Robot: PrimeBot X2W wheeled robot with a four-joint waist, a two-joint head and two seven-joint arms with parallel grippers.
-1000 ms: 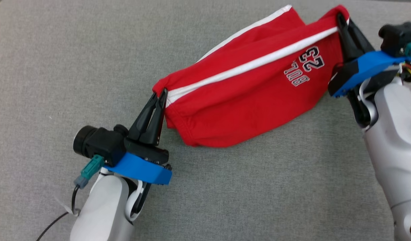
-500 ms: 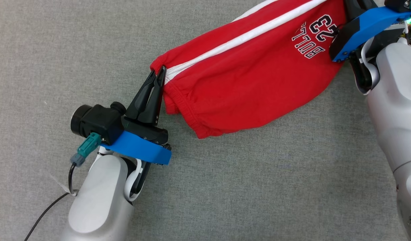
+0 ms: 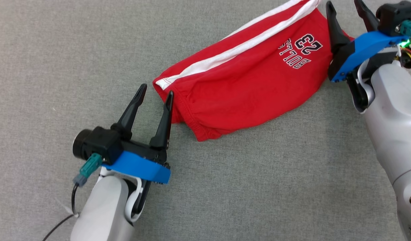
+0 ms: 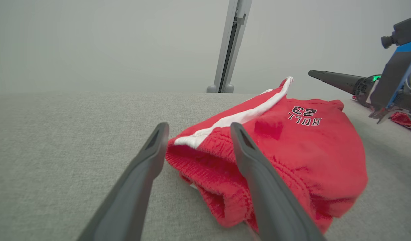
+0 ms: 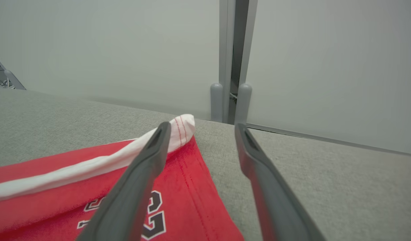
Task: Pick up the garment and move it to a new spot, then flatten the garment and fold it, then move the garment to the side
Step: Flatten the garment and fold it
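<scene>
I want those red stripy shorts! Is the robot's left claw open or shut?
Open. The left gripper has its two dark fingers spread apart at the waistband of the red white-striped shorts, clamping nothing.

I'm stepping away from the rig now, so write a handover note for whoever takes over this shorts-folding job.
Left gripper: open, empty, at the waistband end of the red shorts.
Right gripper: open, empty, at the hem end.
The shorts lie doubled over and rumpled on the grey mat.
Done: set down at a spot.
Left to do: flatten, fold, move aside.
</scene>
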